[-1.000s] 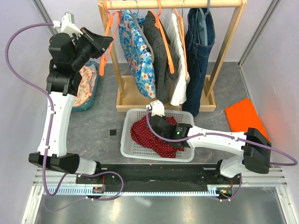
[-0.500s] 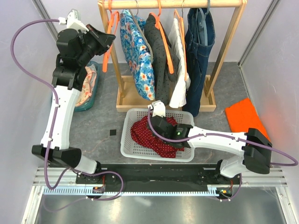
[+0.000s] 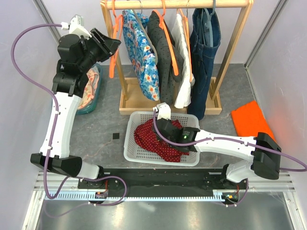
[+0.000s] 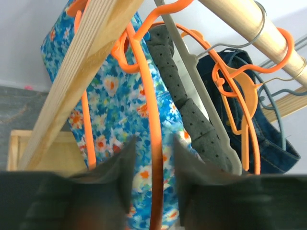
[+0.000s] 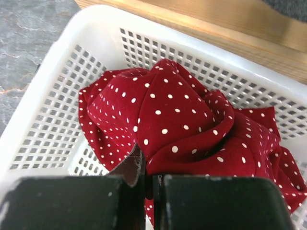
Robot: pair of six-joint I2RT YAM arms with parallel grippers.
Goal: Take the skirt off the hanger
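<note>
Both arms are built alike: the slim white-shelled left arm (image 3: 60, 120) and its twin, the white-shelled right arm (image 3: 225, 142), are jointed with chunky black motor housings (image 3: 72, 48). A thin purple cable (image 3: 14, 48) runs along each (the right arm also shows a small green indicator light (image 3: 183, 135)). The matte black gripper fingers (image 4: 115, 182) are broad and flat-faced.

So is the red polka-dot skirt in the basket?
In: red polka-dot skirt lies crumpled inside the white plastic mesh basket.
</note>
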